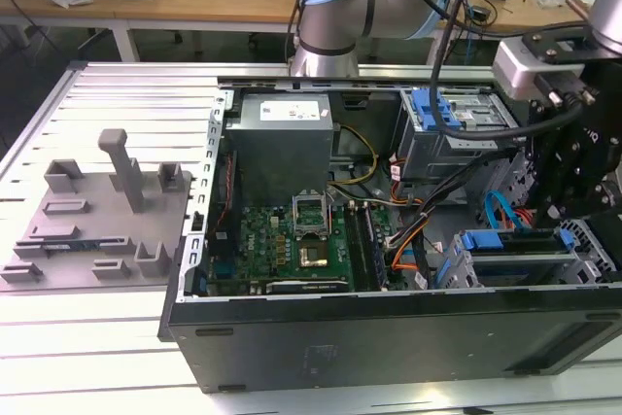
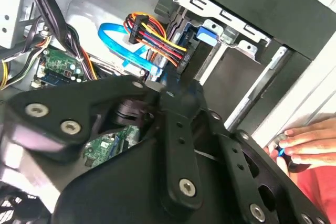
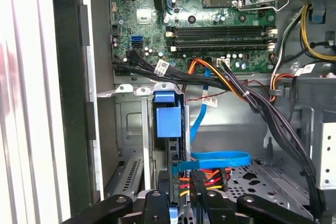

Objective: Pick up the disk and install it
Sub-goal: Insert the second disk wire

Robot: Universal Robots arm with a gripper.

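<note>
The disk lies in the lower drive bay at the open computer case's front corner, on the exterior view's right, its blue carrier rails showing. In the first wrist view the disk stands edge-on in the bay slot under a blue carrier tab. My gripper hangs at the disk's outer end. Its black linkage is drawn in narrow around a blue carrier end. The second wrist view shows the gripper closed in beside the carrier.
Orange, red and yellow power wires and a blue flat cable crowd the bay. Beyond lie the motherboard, power supply and upper cage with a blue latch. A grey fixture plate is on the exterior view's left. A person's hand is outside the case.
</note>
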